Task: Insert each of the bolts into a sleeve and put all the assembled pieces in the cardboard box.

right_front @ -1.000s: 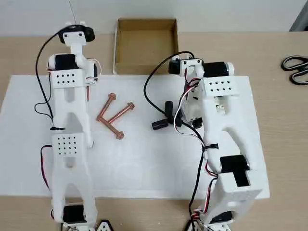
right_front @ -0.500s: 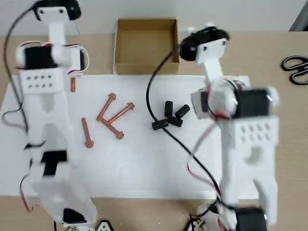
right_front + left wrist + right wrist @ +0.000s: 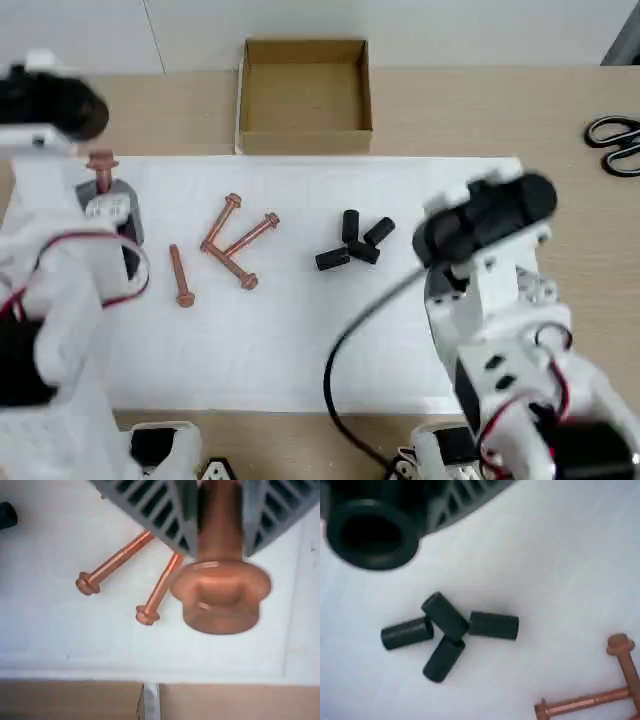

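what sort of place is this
Probably a robotics lab bench: a wooden table under a white sheet, loose bolts and black sleeves, a cardboard box, scissors nearby.

Scissors on wooden table, white mat

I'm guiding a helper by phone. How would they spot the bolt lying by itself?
On the white sheet before the cardboard box, three copper bolts lie bunched. The lone bolt lies beside them, away from the black sleeves, touching nothing.
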